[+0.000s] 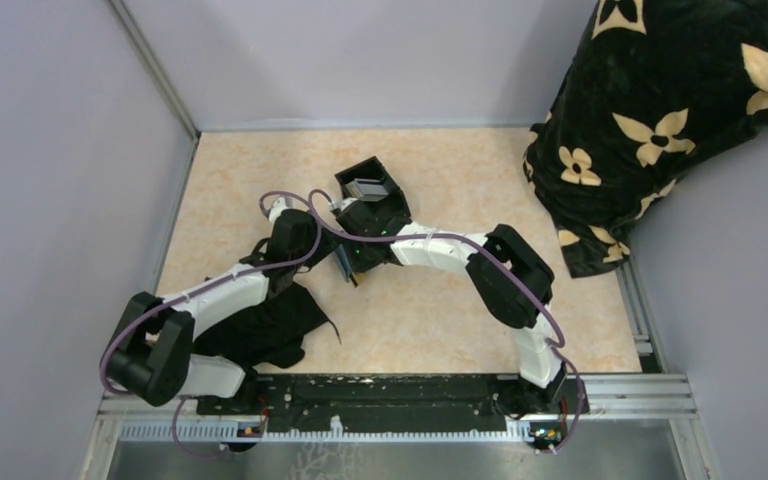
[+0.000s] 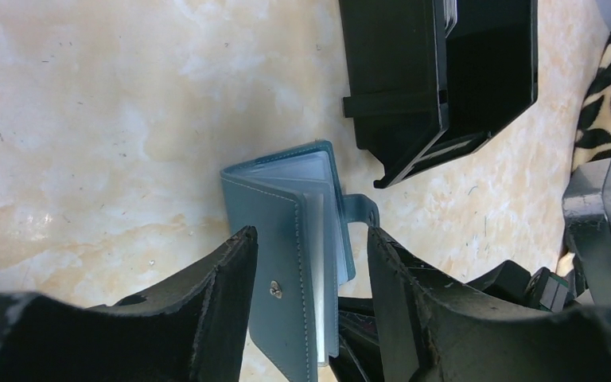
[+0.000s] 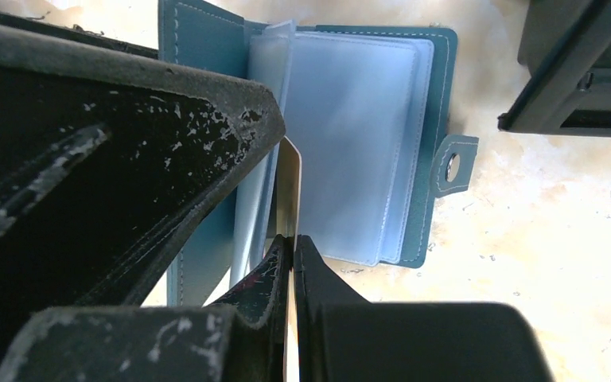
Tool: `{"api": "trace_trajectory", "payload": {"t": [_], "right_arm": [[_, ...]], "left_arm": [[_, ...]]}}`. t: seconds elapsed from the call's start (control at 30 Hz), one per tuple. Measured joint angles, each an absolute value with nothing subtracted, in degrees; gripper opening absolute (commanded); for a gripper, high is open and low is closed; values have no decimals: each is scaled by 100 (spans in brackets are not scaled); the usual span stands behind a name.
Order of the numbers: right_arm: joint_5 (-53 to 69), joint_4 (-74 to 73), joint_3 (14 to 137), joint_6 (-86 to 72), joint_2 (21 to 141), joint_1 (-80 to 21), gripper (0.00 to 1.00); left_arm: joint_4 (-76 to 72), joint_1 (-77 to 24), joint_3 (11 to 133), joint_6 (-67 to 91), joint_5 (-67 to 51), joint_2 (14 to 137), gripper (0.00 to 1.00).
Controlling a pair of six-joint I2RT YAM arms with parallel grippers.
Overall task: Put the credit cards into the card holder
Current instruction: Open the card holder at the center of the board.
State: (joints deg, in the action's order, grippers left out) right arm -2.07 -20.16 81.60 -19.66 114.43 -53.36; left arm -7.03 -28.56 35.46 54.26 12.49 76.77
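The right gripper is pinched tight on the tan card, whose top edge sits among the clear sleeves of the open teal card holder. Only that wrist view shows this. The left wrist view shows the left gripper spread wide astride the holder on the table. From above, both wrists hide it, and the black tray sits just behind.

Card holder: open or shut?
Open: the card holder shows its clear sleeves fanned out, and its snap tab hangs unfastened.
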Motion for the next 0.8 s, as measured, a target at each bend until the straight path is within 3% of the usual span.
{"api": "trace_trajectory", "payload": {"t": [0.8], "right_arm": [[-198,-2045,7979,-1800,11227,-5612,0]], "left_arm": [[-495,-2853,3358,5439,1498,7752,60]]}}
